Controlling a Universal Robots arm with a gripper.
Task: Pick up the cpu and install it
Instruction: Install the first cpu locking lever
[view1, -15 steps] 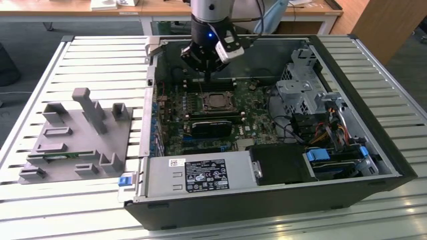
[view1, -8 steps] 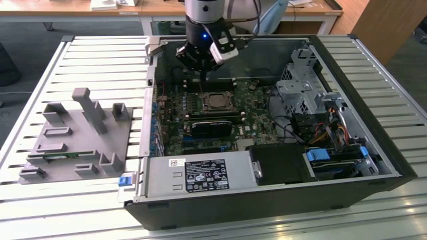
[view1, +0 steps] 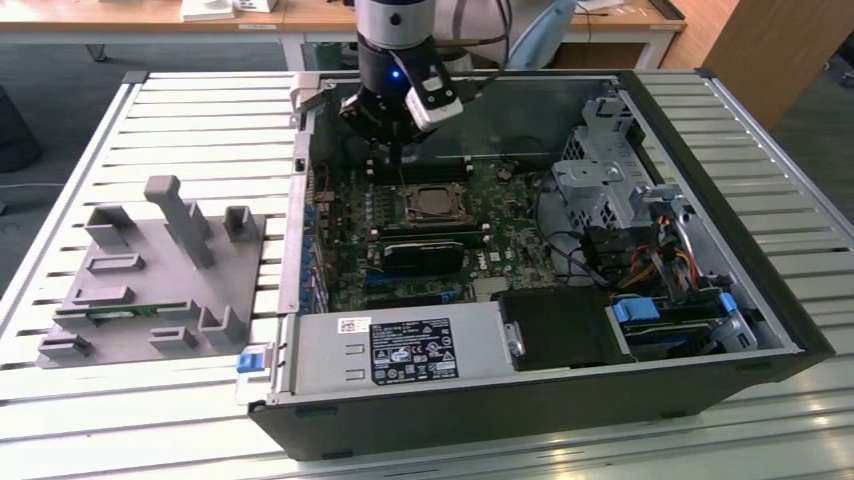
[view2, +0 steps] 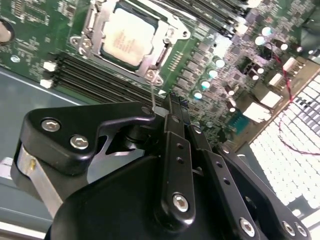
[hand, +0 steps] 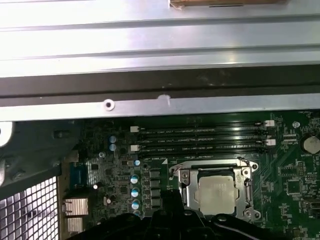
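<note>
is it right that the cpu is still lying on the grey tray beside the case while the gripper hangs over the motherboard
Not quite. The cpu already sits in its socket on the motherboard, as both wrist views show; it is not on the grey tray beside the case. The gripper does hang over the motherboard, close above the socket.

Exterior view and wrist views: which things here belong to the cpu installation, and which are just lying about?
Belonging to the job:
- cpu, seated in its socket
- gripper, above the motherboard

Lying about:
- grey fixture tray beside the case
- black heatsink block
- power supply
</note>
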